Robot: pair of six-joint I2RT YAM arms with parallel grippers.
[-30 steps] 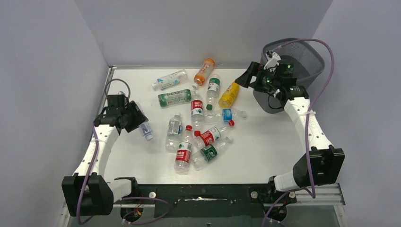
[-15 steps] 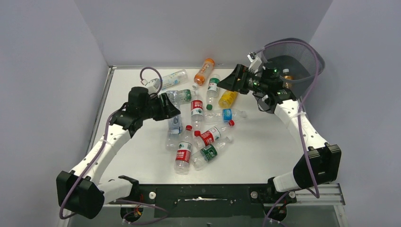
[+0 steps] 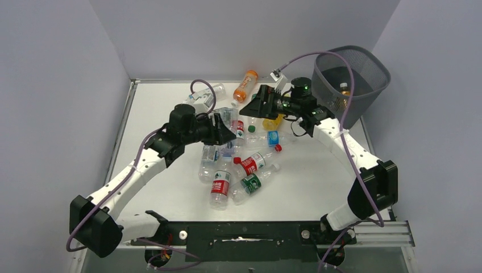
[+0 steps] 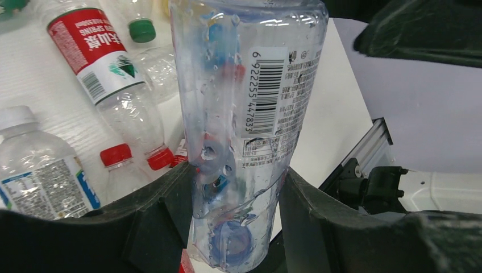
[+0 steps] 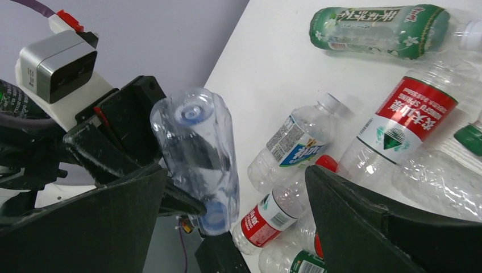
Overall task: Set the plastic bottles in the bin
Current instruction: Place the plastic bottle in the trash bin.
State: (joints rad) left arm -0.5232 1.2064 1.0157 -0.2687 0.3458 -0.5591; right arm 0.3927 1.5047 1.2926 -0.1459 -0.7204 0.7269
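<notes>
Worktop: white, flat and matte.
Walls: three plain grey-lilac panels, standing at the back, left and right.
Front bar: black, along the near edge of the worktop.
Rail: silver, ribbed, at the near right corner.
</notes>
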